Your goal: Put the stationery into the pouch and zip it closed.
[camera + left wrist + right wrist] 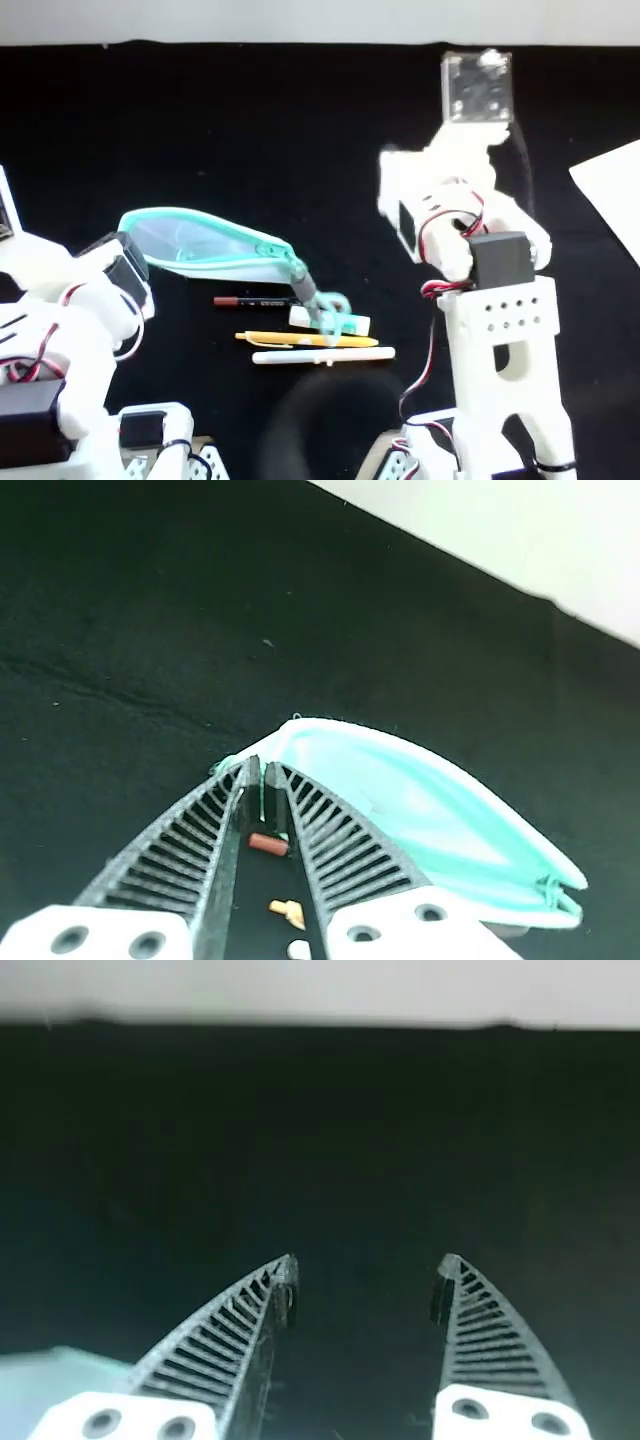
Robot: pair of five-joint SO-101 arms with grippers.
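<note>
The teal pouch (205,245) is held open-mouthed above the black table, its zipper pull (299,285) and loop strap trailing toward the stationery. My left gripper (262,772) is shut on the pouch's (430,820) end seam, and it sits at that pouch's left tip (133,252). In front of the pouch lie a brown pen (250,301), a white glue stick (330,322), a yellow pen (305,340) and a white pen (320,355). My right gripper (365,1275) is open and holds nothing, above bare black cloth. The right arm (470,235) stands right of the stationery.
A white sheet (610,190) lies at the table's right edge. The black cloth (250,130) runs back to a pale wall. The arm bases (150,440) stand along the near edge on both sides.
</note>
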